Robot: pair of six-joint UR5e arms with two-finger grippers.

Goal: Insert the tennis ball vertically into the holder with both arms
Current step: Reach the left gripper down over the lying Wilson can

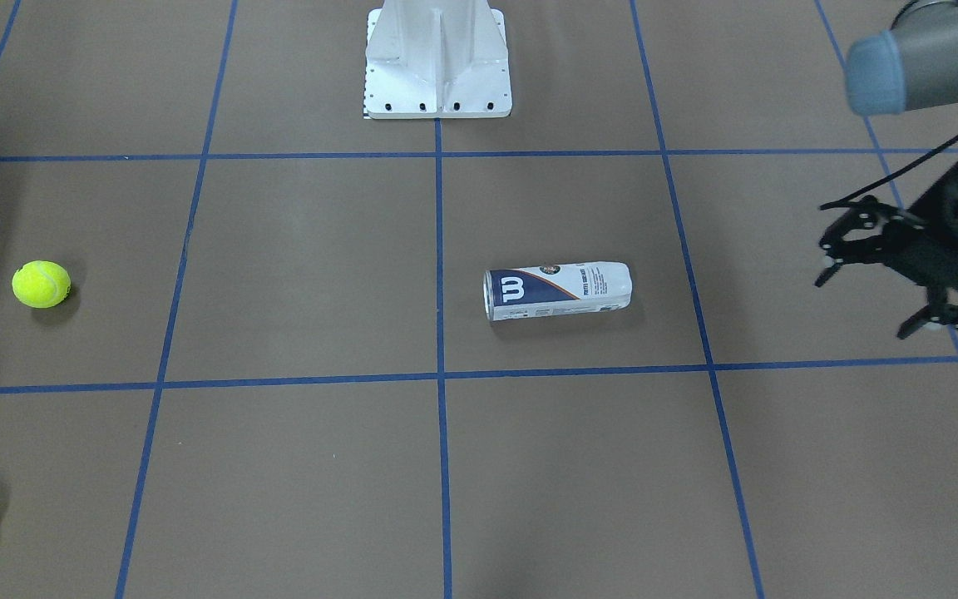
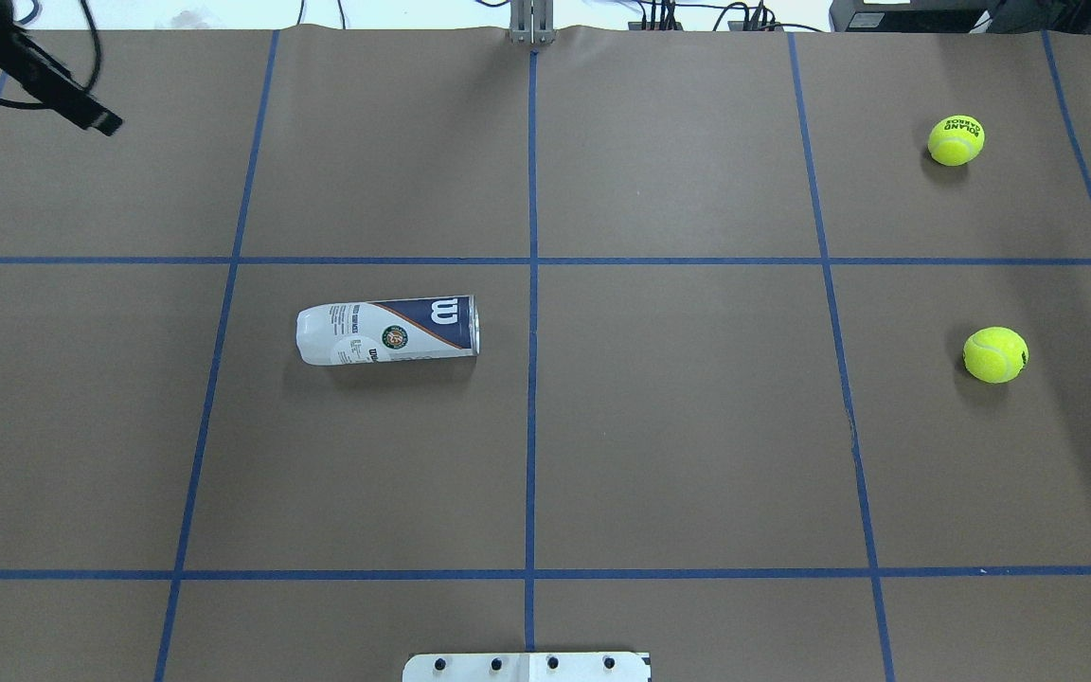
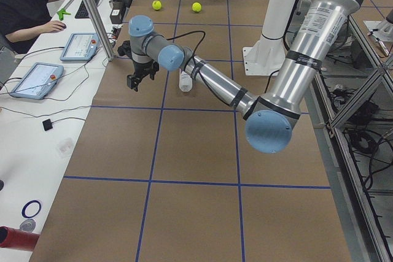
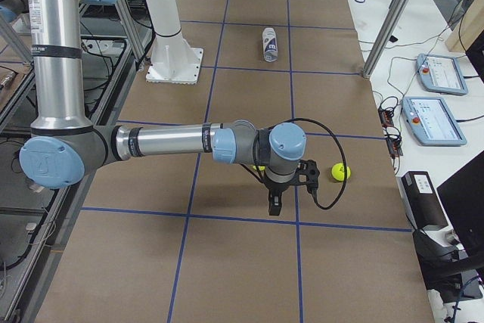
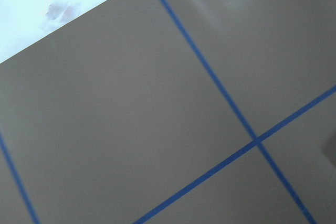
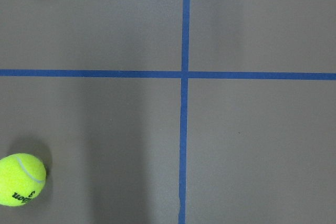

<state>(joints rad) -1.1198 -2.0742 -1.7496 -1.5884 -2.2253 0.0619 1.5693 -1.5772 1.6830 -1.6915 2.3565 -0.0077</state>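
The black two-finger left pincer (image 1: 863, 301) hangs above the bench with its jaws spread wide and nothing between them. It is well apart from the clear plastic cylindrical tennis-ball can (image 1: 558, 291), out beyond the can's rounded closed end.

The black right pincer (image 4: 283, 191) shows only in the side view. It is wide open and holds nothing (its wrist camera shows no fingers at all). It sits far from the can, past the can's rimmed end and near the two yellow-green felt tennis balls (image 2: 956, 140) (image 2: 995, 355). Both balls lie loose on the bench, well apart from the can and from each other.

The can lies on its side on the brown paper-covered bench (image 1: 304, 266), just beside the centre line of blue tape. Its navy "W" end points towards the balls. The white metal pedestal base (image 1: 437, 66) stands well apart from it, on the robot's side.

By my reading the task has barely begun. Neither ball is picked up, the can is not upright, and neither arm touches anything. What is left is grasping and standing the can, collecting a ball, and lowering it in from above.
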